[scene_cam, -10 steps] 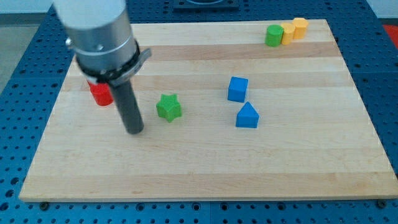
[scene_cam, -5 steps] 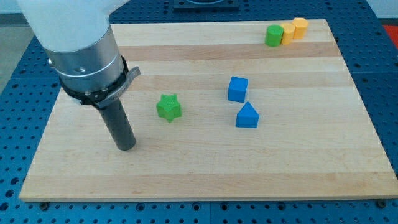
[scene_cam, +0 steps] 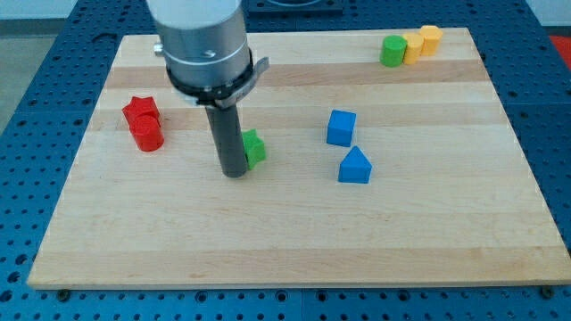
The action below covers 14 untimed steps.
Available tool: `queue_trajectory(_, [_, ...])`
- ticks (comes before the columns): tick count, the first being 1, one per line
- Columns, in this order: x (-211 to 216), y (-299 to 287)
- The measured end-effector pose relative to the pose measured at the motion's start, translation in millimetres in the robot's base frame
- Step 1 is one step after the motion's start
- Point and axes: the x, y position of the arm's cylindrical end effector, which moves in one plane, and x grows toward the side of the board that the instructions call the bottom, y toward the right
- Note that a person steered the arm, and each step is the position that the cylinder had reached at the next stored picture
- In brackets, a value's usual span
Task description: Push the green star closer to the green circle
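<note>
1. My tip (scene_cam: 235,173) rests on the wooden board (scene_cam: 294,241), against the view's left side of the green star (scene_cam: 254,148), partly hiding it.
2. I carry no gripper, only a rod.
3. The green circle (scene_cam: 392,51) sits well apart at the view's top right, touching a yellow block (scene_cam: 414,46).

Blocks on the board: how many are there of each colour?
Red: 2, a star and a cylinder.
Green: 2, a star beside my tip and a circle.
Blue: 2, a cube and a wedge.
Yellow: 2.
Total: 8.
</note>
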Motion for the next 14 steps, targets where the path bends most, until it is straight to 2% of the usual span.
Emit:
queue_trajectory(3, [-64.3, 20.8])
queue_trajectory(5, [-130.1, 41.1])
queue_trajectory(7, [-136.1, 111.7])
queue_trajectory(9, [-120.6, 113.3])
queue_trajectory(10, [-117.8, 138.9])
queue_trajectory(12, [-150.5, 195.9])
queue_trajectory(14, [-161.1, 207.5])
